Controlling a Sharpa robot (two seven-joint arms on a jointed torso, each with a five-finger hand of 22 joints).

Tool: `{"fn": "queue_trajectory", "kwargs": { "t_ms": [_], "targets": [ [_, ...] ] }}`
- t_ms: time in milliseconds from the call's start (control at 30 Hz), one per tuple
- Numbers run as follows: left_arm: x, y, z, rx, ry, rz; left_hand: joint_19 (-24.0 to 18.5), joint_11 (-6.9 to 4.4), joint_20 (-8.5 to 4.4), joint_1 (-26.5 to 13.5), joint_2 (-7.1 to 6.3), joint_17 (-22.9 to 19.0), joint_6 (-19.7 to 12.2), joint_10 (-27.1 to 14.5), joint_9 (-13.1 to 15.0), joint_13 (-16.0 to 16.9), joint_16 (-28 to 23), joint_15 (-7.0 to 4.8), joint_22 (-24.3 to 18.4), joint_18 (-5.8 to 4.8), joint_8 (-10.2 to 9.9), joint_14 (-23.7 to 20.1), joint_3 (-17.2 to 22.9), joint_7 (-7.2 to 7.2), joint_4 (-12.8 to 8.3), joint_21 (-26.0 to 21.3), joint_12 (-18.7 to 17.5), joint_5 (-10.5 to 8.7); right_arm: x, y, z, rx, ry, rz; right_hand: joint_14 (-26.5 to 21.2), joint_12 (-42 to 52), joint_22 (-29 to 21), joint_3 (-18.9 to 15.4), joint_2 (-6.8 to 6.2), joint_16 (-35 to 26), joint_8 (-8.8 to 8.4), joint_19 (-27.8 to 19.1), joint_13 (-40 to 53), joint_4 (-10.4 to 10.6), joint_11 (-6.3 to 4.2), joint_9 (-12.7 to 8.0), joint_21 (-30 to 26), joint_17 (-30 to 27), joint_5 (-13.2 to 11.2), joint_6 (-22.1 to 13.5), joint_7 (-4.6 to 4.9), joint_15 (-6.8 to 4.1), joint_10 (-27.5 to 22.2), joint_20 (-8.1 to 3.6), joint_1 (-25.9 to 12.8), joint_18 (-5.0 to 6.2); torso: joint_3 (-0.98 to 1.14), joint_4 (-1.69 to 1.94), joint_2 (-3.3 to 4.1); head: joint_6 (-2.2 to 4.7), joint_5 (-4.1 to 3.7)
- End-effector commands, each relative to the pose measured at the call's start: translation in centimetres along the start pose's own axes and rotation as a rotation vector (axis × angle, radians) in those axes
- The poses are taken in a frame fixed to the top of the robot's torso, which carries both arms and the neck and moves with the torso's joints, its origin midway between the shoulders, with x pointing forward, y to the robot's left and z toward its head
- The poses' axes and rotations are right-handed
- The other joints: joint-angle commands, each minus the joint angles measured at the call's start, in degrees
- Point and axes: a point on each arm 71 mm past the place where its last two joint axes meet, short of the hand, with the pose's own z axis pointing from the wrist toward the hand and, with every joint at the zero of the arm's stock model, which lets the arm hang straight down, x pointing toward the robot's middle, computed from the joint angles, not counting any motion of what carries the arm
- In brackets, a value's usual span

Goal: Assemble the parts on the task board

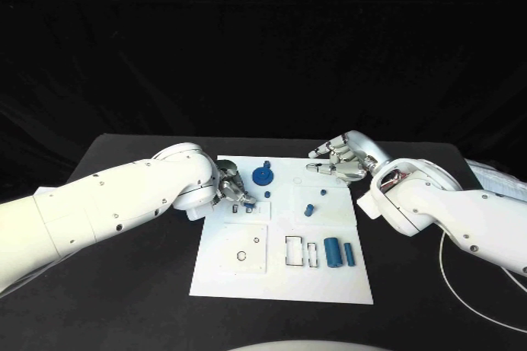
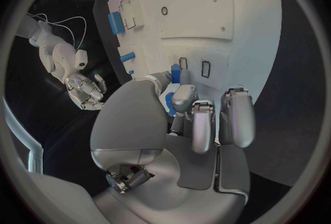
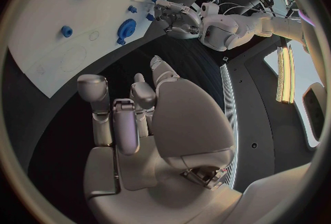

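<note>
The left hand (image 1: 234, 193) hovers low over the task board (image 1: 330, 279), fingers curled over a small blue part (image 2: 175, 73) just under its fingertips; whether it grips the part I cannot tell. To seat it well, keep it upright over its slot and press straight down. The blue gear (image 1: 263, 176) lies just beyond. The right hand (image 1: 338, 162) waits off the board's far corner over the counter (image 1: 132, 290), fingers loosely apart and empty. The left wrist view shows the part under the fingers.

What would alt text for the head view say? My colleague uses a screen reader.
Two white robot arms reach over a white board on a black table. The left hand hovers over its left side; the right hand hovers near its far right corner. Blue parts sit on it.
</note>
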Motion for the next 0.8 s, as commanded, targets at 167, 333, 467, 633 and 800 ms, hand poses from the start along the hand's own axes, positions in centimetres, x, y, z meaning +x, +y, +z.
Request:
{"fn": "queue_trajectory", "kwargs": {
  "t_ms": [167, 333, 467, 633, 800],
  "targets": [
    [-0.02, -0.21, 0.10, 0.000, -0.017, 0.030, 0.55, -0.03, 0.08, -0.89, -0.46, 15.08, -0.05, 0.59, 0.24, 0.11, 0.17, 0.23, 3.17, -1.06, 0.25, 6.02, 10.94, -0.14, -10.49, 0.46, 0.42, 0.57, 0.23, 0.07, -0.01, -0.011, 0.014, 0.001, 4.50, 0.15, -0.09, -0.07, 0.14, -0.28, 0.23, -0.28, -0.07, 0.40, -0.25, 0.06, -0.24, 8.43, 0.31, 0.45, -0.09, 0.09, 0.26, -0.08, -0.30, 0.97, -0.08, -0.01, 0.02, -0.13, 0.16],
    [0.11, -0.22, 0.13, -0.013, -0.010, 0.075, 0.63, -0.02, 0.08, -1.12, -0.66, 15.08, 0.02, 0.66, 0.33, 0.11, 0.17, 0.23, 3.31, -1.09, 0.27, 6.02, 11.28, -0.12, -10.84, 0.54, 0.42, 0.85, 0.27, 0.06, -0.01, -0.011, 0.015, 0.002, 4.50, 0.21, -0.09, -0.07, 0.17, -0.28, 0.23, -0.27, -0.04, 0.46, -0.26, 0.05, -0.25, 8.43, 0.42, 0.46, -0.10, 0.08, 0.29, -0.08, -0.36, 0.97, -0.09, -0.03, 0.03, -0.10, 0.26],
    [0.21, -0.26, 0.14, -0.020, -0.004, 0.105, 0.63, -0.02, 0.08, -1.27, -0.75, 15.08, 0.07, 0.70, 0.38, 0.10, 0.17, 0.24, 3.33, -1.10, 0.27, 6.02, 11.48, -0.11, -11.04, 0.55, 0.40, 1.03, 0.30, 0.08, -0.01, -0.013, 0.015, 0.003, 4.50, 0.21, -0.09, -0.07, 0.17, -0.28, 0.23, -0.27, -0.04, 0.46, -0.26, 0.05, -0.25, 8.43, 0.42, 0.46, -0.10, 0.08, 0.29, -0.08, -0.36, 0.97, -0.11, -0.03, 0.02, -0.21, 0.32],
    [0.31, -0.28, 0.19, -0.027, 0.001, 0.125, 0.68, -0.01, 0.08, -1.48, -0.86, 15.08, 0.16, 0.84, 0.44, 0.24, 0.17, 0.24, 3.42, -1.12, 0.28, 6.02, 11.73, -0.10, -11.31, 0.60, 0.52, 1.32, 0.34, 0.11, -0.01, -0.015, 0.014, 0.004, 4.50, 0.21, -0.09, -0.07, 0.17, -0.28, 0.23, -0.27, -0.04, 0.46, -0.26, 0.05, -0.25, 8.43, 0.42, 0.46, -0.10, 0.08, 0.29, -0.08, -0.36, 0.97, -0.11, -0.03, 0.02, -0.33, 0.38],
    [0.36, -0.18, 0.19, -0.033, 0.007, 0.140, 0.70, -0.01, 0.08, -1.66, -0.92, 15.08, 0.23, 0.92, 0.49, 0.29, 0.17, 0.25, 3.46, -1.12, 0.29, 6.02, 11.92, -0.09, -11.50, 0.61, 0.57, 1.57, 0.35, 0.10, -0.01, -0.015, 0.015, 0.004, 4.50, 0.21, -0.09, -0.07, 0.17, -0.28, 0.23, -0.27, -0.04, 0.46, -0.26, 0.05, -0.25, 8.43, 0.42, 0.46, -0.10, 0.08, 0.29, -0.08, -0.36, 0.97, -0.11, -0.05, 0.02, -0.40, 0.39]
  ]
}}
